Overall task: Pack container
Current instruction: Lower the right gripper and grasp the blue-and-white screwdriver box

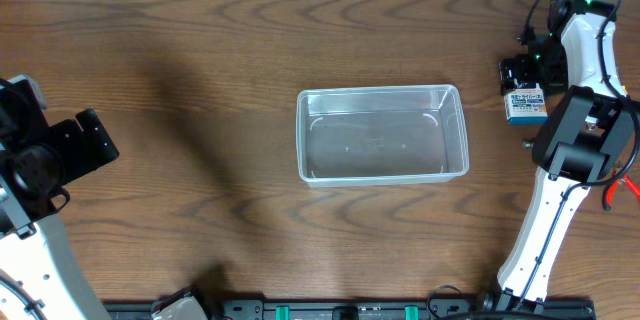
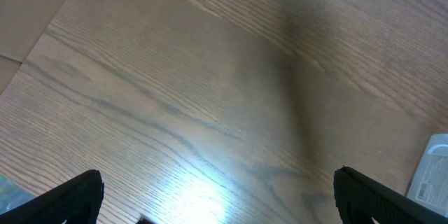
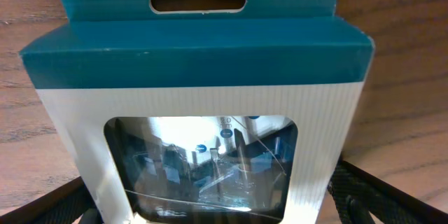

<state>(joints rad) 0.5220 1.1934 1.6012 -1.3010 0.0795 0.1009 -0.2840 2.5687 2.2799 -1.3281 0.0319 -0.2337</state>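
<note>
Overhead, the clear container (image 1: 383,132) lies on the wooden surface (image 1: 200,40) between the two arms, only wood grain showing through its floor; it is well apart from the left end effector (image 1: 98,142) and nearer the right end effector (image 1: 524,88), with open wood on every side of its rim. A small blue-and-white box (image 1: 525,107) sits right at the right end effector's tips, close to the surface's far right side, and a red-handled item (image 1: 628,188) behind that arm is cut off by the frame edge and cannot be identified. In the left wrist view, the left end effector's dark fingers (image 2: 70,197) stand spread wide at the two bottom corners with nothing but bare wood between them; a pale object (image 2: 430,169) ahead and to one side is clipped by the frame edge, too little of it showing to name. In the right wrist view, the box fills the frame directly ahead, upright between the widely parted fingers (image 3: 385,197), which flank its lower corners without visibly pressing it. Its blue top has a hang slot, its white body a clear window; the shiny contents inside are blurred by glare and hard to make out.
</note>
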